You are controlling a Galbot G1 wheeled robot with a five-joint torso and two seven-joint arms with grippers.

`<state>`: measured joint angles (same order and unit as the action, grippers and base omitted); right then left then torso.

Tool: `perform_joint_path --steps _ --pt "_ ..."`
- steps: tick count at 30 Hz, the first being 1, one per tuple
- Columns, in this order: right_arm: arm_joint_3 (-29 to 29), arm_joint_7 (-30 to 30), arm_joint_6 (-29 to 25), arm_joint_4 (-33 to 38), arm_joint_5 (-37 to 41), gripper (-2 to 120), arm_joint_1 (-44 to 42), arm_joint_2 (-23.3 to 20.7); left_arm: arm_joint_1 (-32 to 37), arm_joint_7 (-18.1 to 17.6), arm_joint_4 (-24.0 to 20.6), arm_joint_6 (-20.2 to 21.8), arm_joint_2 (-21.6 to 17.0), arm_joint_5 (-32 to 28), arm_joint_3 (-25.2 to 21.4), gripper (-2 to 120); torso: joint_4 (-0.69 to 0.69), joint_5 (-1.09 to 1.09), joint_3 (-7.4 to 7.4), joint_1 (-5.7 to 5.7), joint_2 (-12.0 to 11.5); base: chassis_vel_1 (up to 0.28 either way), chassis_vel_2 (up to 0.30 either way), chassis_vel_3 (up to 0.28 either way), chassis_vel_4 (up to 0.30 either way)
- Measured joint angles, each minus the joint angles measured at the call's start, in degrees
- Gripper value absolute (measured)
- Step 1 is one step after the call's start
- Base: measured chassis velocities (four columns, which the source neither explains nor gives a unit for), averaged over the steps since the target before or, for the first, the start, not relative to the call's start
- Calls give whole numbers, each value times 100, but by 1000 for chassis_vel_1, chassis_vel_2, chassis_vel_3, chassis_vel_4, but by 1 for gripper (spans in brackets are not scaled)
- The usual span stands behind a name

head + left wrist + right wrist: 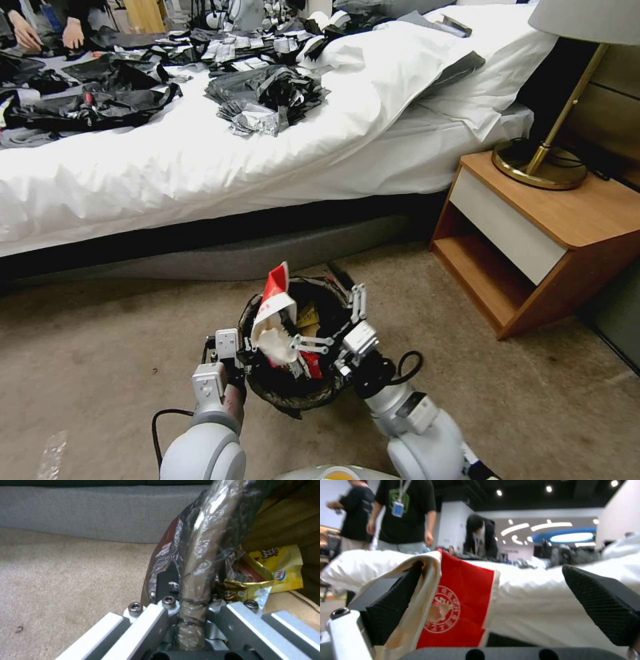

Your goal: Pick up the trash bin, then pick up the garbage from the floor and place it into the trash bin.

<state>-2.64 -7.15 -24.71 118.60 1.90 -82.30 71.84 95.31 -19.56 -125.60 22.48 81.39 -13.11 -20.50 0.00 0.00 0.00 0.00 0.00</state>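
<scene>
Nearest the head camera, low in the frame, both arms meet at the small round trash bin lined with a dark brown-black plastic bag [293,393], which hangs off the beige carpet floor [100,347], lower centre of the frame. Left gripper [230,353] sits on the bin's left rim; in the left wrist view its metal fingers [150,615] are closed tight on the bag-wrapped rim [196,580], one inside, one outside. So bin pickup looks done.

Inside the bin, the left wrist view shows a yellow snack wrapper [280,570] and a crumpled brown-gold foil wrapper [233,587], so some garbage is already in.

Centre of the head view: crushed red-and-white paper cup [275,317] stands over the bin mouth, top poking above the rim. Right gripper [327,333] reaches in from the right rim. In the right wrist view its black textured pads [603,605] are spread wide; the cup [453,605] leans against one pad, the other well apart from it. Judged released or nearly so, not clamped.

A clear, shiny strip of plastic and a tiny dark bit lie on the carpet here; what else remains cannot be told. White bed [200,160] spans the upper frame; wooden nightstand [533,233] with brass lamp [540,163] at right.
</scene>
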Motion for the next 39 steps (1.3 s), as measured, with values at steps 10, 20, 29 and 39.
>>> perform_joint_path --steps 10,20,29,39 --pt "151 1116 1656 75 370 100 -129 -162 85 -1 -188 -1 -34 5 -37 0 0 0 0 0 0 0 0 0 0" --pt "273 1755 3444 173 1654 100 -231 -406 25 -8 -214 -1 -26 -16 -14 0 1 0 0 0 0 0 0 0 0" --pt "280 1970 4516 422 2577 100 -295 -521 0 -10 -218 -1 -6 -21 -23 0 0 0 0 0 0 0 0 0 0" --pt "206 1934 4782 539 2547 100 -422 -633 -26 -7 -218 -6 13 -63 -57 0 0 0 0 0 0 0 0 0 0"
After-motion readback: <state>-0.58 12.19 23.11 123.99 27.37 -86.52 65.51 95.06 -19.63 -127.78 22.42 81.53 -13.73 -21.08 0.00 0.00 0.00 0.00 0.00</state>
